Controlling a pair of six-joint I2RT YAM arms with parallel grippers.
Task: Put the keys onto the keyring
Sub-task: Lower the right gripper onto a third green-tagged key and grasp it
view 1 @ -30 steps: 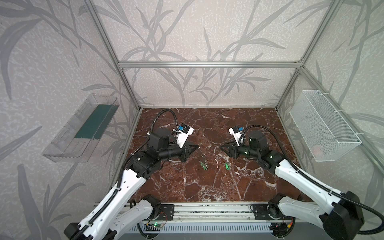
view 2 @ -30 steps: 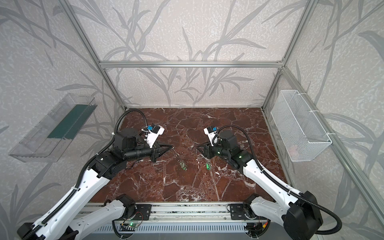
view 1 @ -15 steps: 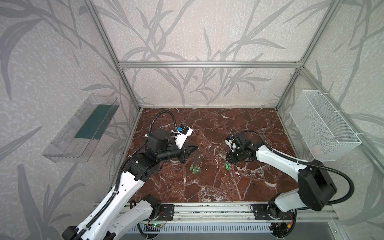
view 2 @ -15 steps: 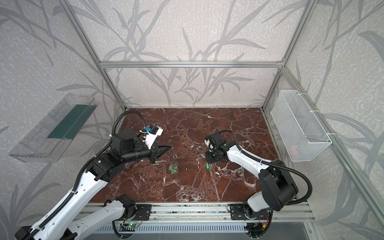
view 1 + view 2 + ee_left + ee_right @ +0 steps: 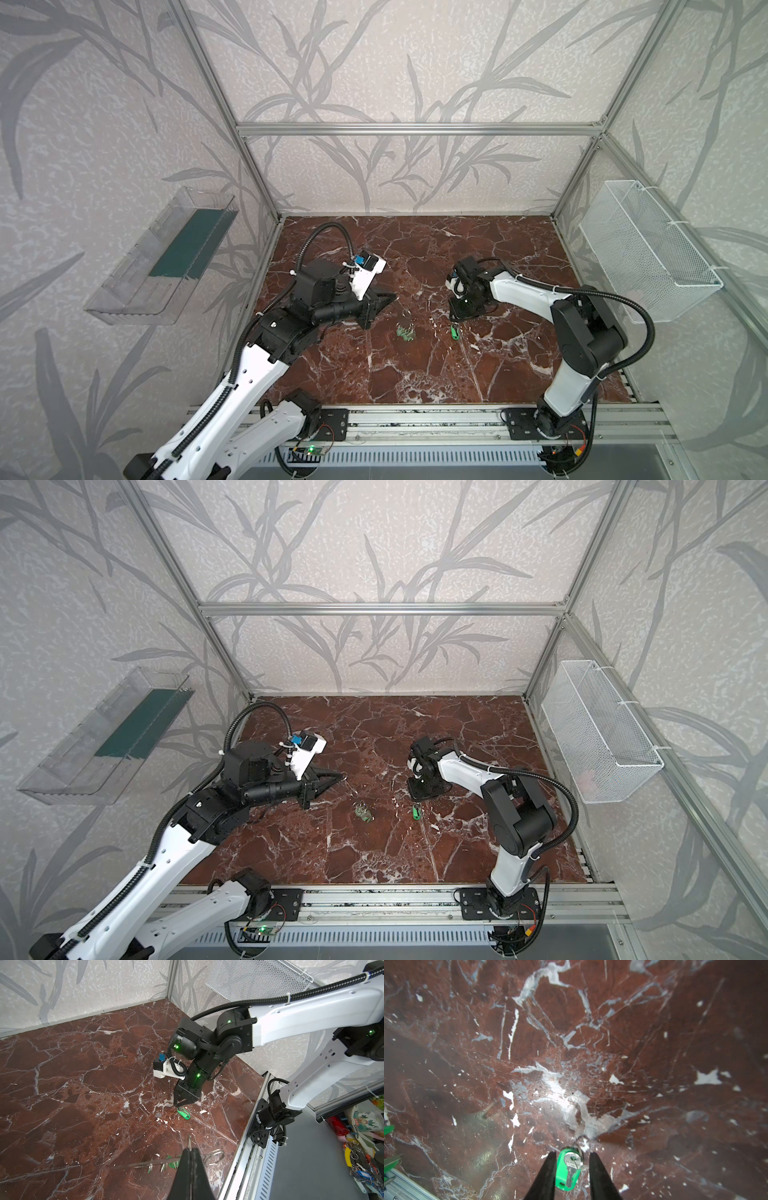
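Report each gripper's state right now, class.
Left gripper: closed, pinching the thin keyring wire.
Right gripper: open, jaws either side of the green-tagged key, not gripping it.

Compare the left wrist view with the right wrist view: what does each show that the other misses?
Only the left wrist view: the left gripper shut on the thin wire keyring, the right arm, the mesh basket. Only the right wrist view: the silver key close up, lying on its green tag between the fingers. Both: the right gripper, open, straddling that tag on the marble floor. Green slivers at the right wrist view's edge may be the keyring's keys.
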